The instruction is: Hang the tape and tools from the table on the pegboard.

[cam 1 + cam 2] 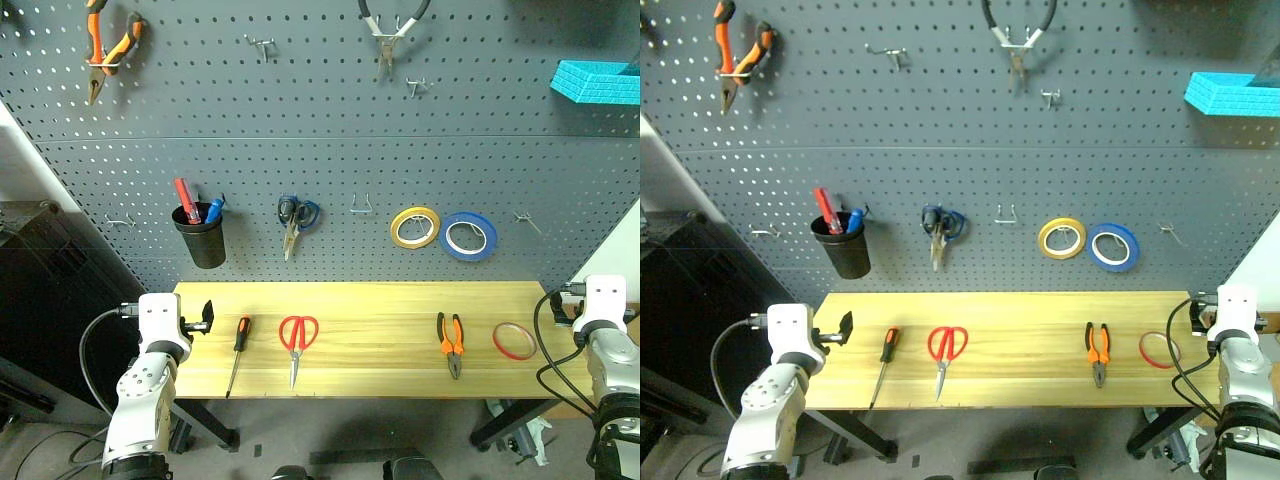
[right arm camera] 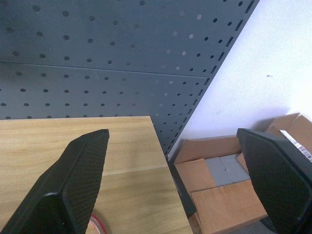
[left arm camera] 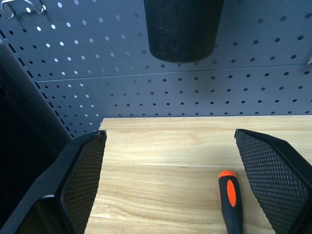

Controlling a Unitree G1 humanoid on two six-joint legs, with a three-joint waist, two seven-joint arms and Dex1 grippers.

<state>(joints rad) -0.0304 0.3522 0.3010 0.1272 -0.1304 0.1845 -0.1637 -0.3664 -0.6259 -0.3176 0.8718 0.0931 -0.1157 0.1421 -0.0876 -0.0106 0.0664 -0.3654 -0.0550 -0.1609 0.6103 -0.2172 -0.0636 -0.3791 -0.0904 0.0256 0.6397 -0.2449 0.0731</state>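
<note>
A: What's cut off or hard to read?

B: The turquoise bin (image 1: 597,82) at the upper right of the pegboard (image 1: 330,150) runs past the edge, and so do the handles of the black-handled pliers (image 1: 388,30) at the top. In the right wrist view only a sliver of the red tape (image 2: 97,225) peeks out beside one finger.

A: And room to move?

B: The table (image 1: 380,310) has wide bare wood between the red-handled scissors (image 1: 297,340) and the orange-and-black pliers (image 1: 450,343). The red tape lies near the right end of the table, just beside those pliers. The screwdriver (image 1: 238,350) lies near the left end, its tip close to the front edge. Past the right edge there are cardboard boxes (image 2: 229,170) on the floor.

A: The arms?

B: The left gripper (image 1: 205,318) hovers over the left end, fingers (image 3: 83,180) spread wide and empty, the screwdriver handle lying between them in its wrist view. The right gripper (image 2: 175,185) sits at the right corner, fingers wide apart, holding nothing.

A: Containers?

B: A black cup (image 1: 200,237) hangs on the board holding a red and a blue item; I can't tell what they are. Blue-handled scissors (image 1: 295,218), a yellow roll (image 1: 415,227) and a blue roll (image 1: 469,236) hang beside it, and orange-handled pliers (image 1: 108,50) at the upper left.
</note>
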